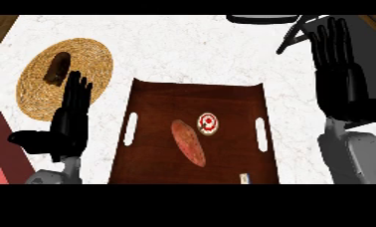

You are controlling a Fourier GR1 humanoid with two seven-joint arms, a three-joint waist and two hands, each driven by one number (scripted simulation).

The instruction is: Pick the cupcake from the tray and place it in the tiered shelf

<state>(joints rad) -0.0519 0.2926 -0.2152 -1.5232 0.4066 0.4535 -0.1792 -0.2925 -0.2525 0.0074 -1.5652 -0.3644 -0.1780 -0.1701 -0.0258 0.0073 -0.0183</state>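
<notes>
Both robot hands are open and empty — you can confirm neither touches any task item. Your left robot hand stands at the view's left, fingers straight and pointing up, thumb spread to the side, overlapping the edge of the woven mat. Your right robot hand stands at the right edge, fingers straight, near the dark frame of the tiered shelf at the top right. The cupcake sits on the brown tray, near its middle, just beside an elongated reddish-brown item — well apart from both hands. A dark brown object lies on the mat. Tray and mat rest on the white marbled surface.
</notes>
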